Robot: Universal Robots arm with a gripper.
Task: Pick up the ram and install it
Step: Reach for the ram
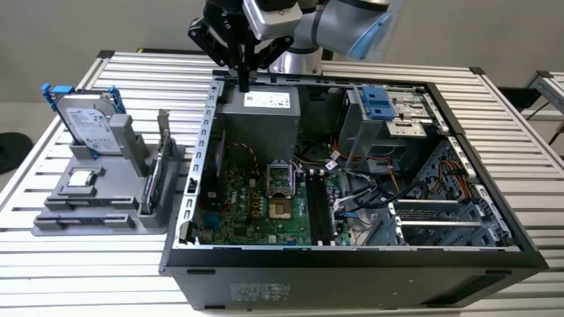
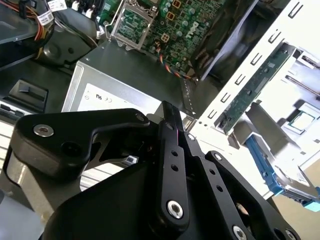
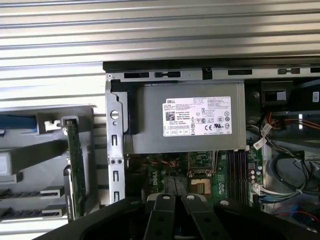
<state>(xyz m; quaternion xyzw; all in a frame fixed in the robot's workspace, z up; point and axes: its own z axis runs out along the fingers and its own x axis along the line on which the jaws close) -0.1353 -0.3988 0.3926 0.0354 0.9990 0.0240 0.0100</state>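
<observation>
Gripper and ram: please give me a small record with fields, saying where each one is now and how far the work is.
gripper: shut, empty, above the power supply, at the exterior view's left of the case
ram: on edge in the holder, outside the case, untouched
slots: inside the case, look empty
work: ram not picked up yet
</observation>
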